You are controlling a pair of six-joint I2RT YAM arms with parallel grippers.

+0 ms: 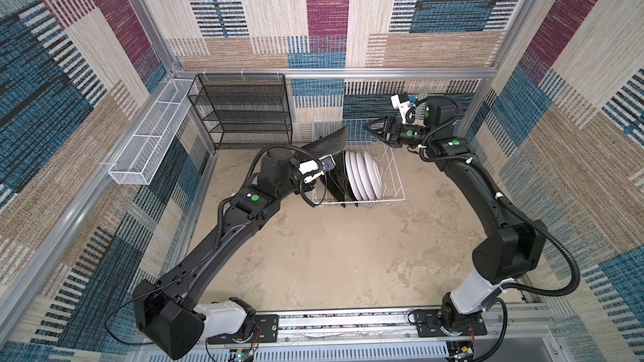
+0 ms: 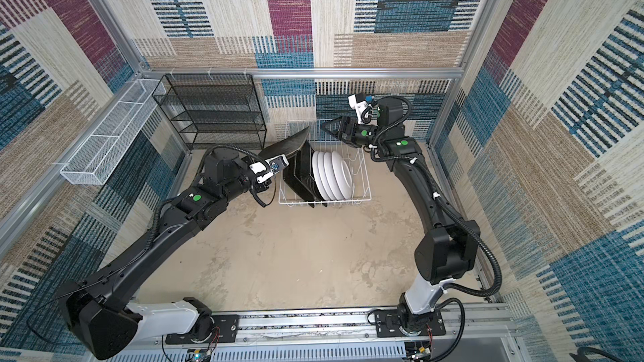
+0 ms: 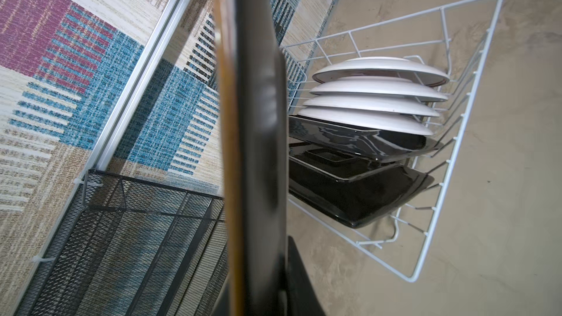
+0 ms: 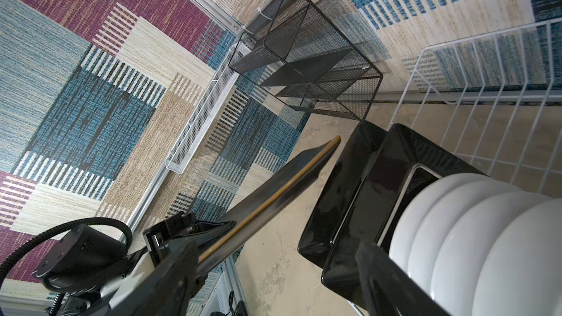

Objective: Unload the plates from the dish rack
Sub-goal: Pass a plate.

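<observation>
My left gripper (image 1: 329, 166) is shut on a square plate (image 1: 327, 144), black-backed. It holds the plate tilted, above the left end of the dish rack (image 1: 395, 182). In the left wrist view that plate (image 3: 252, 147) stands edge-on between the fingers (image 3: 299, 272). Two more square plates (image 1: 335, 182) and several round white-backed plates (image 1: 366, 175) stand upright in the rack (image 3: 474, 117). My right gripper (image 1: 369, 128) hovers over the rack's back, just right of the held plate's raised corner. It is open (image 4: 273, 284) with nothing between its fingers.
A black mesh shelf unit (image 1: 244, 109) stands against the back wall, left of the rack. A long white mesh basket (image 1: 150, 141) hangs on the left frame rail. The beige tabletop (image 1: 331, 255) stretches out in front of the rack.
</observation>
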